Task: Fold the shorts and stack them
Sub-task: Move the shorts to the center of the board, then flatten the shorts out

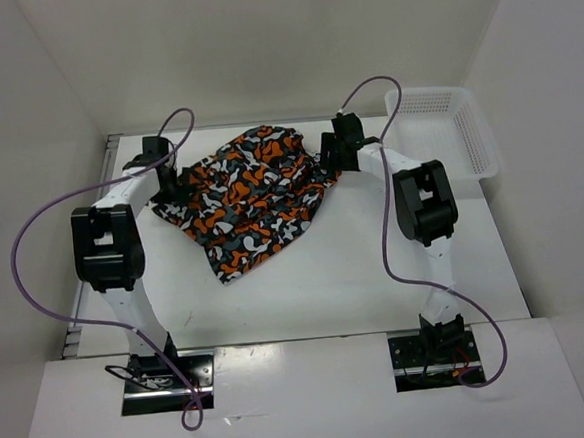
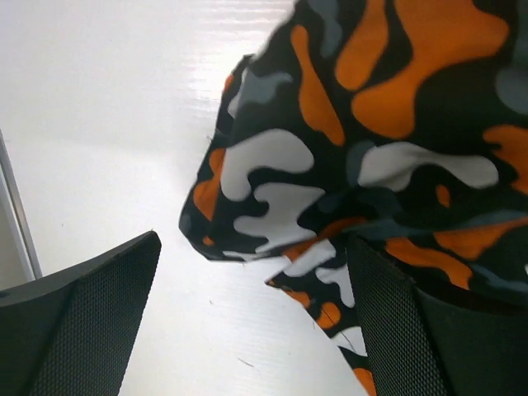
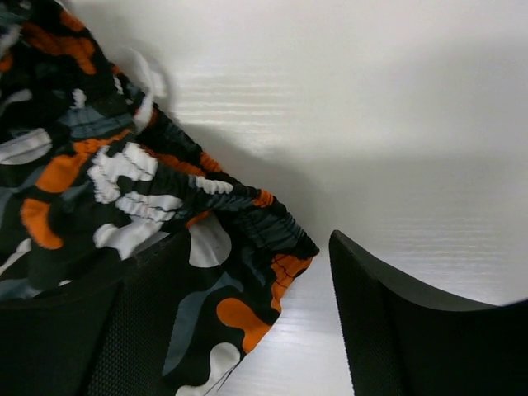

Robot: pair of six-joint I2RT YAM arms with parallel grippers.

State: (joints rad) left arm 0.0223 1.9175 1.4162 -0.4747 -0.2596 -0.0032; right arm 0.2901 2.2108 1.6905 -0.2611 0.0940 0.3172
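One pair of shorts lies rumpled at the far middle of the counter in the top view, with an arm at each side edge. In the left wrist view the left jaws stand wide open, a cloth corner between them. In the right wrist view the right jaws gape too, the elastic waistband between them, seemingly unpinched. I judge the step is taking hold to spread the cloth flat. Next, both must close on the edges.

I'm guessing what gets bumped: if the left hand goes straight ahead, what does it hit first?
The left hand would probably meet the edge of the shorts first, then the table beneath.
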